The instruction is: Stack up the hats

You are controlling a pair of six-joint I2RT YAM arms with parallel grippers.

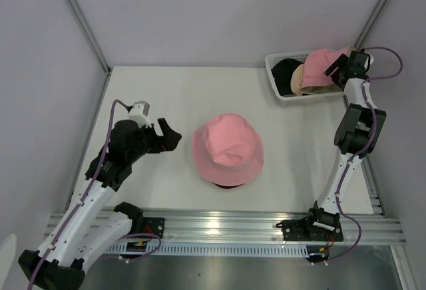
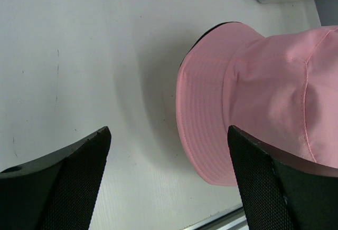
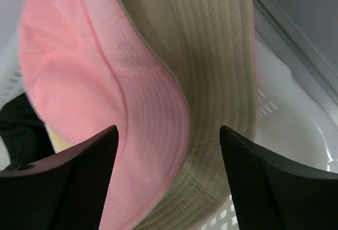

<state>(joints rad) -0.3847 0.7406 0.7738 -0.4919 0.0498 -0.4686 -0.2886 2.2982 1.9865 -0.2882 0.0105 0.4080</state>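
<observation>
A pink hat (image 1: pixel 228 147) sits mid-table on top of a black hat, of which only a dark edge (image 1: pixel 226 185) shows; the pink hat also fills the right of the left wrist view (image 2: pixel 264 98). My left gripper (image 1: pixel 172 137) is open and empty, just left of that pile. A beige-and-pink hat (image 1: pixel 318 69) lies in the white mesh basket (image 1: pixel 283 97) at the back right, over a black hat (image 1: pixel 285 72). My right gripper (image 1: pixel 338 70) is open right above the beige-and-pink hat (image 3: pixel 174 108), its jaws either side of the folded brim.
The basket wall (image 3: pixel 296 130) lies close under my right gripper. The table's near edge is a metal rail (image 1: pixel 226 223). Grey walls enclose the table at the back and sides.
</observation>
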